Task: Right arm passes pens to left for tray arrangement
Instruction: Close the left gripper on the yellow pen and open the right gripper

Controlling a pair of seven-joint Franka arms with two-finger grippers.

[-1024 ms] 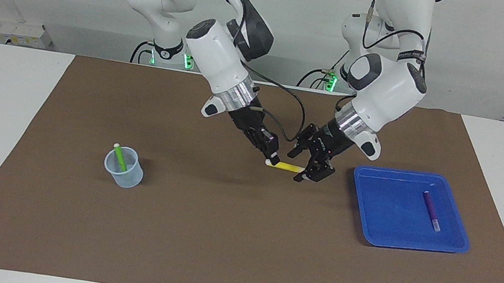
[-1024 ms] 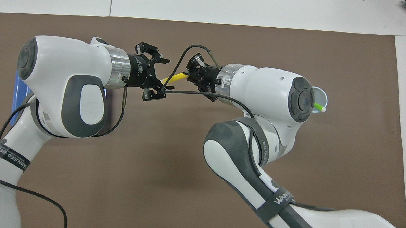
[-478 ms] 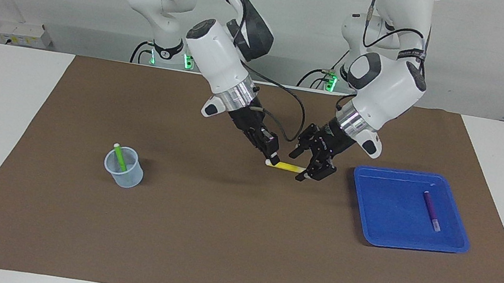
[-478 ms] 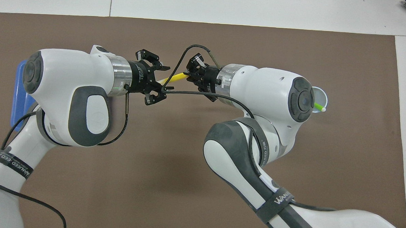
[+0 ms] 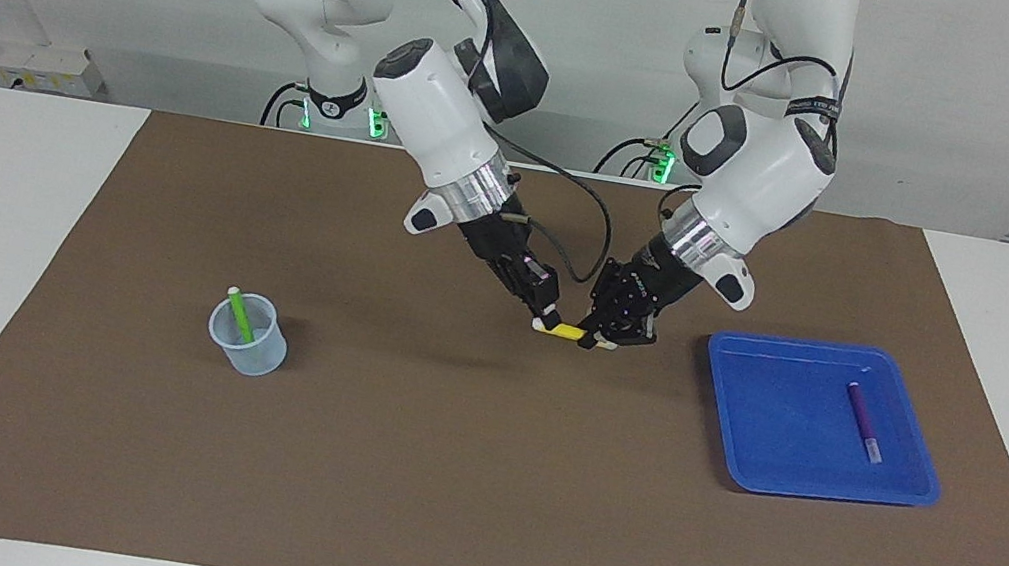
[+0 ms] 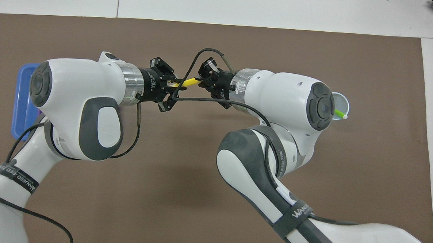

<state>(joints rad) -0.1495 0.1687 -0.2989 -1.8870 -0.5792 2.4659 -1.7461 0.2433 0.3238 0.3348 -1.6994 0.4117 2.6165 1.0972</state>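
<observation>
**op_a:** Going across my facing cam from the right arm's end: clear cup with the green pen leaning in it, lots of bare brown mat around it and toward the table edge. Mid-mat, right gripper is pinched on one end of the yellow pen, held up over the mat. Left gripper is clamped on the pen's other end, so both have it.

**op_b:** And the tray?

**op_a:** Blue tray sits toward the left arm's end, purple pen lying in it, a strip of mat between its rim and the mat's edge. On my overhead, the left arm hides most of the tray, only one edge shows, and the right arm cuts off half the cup.
</observation>
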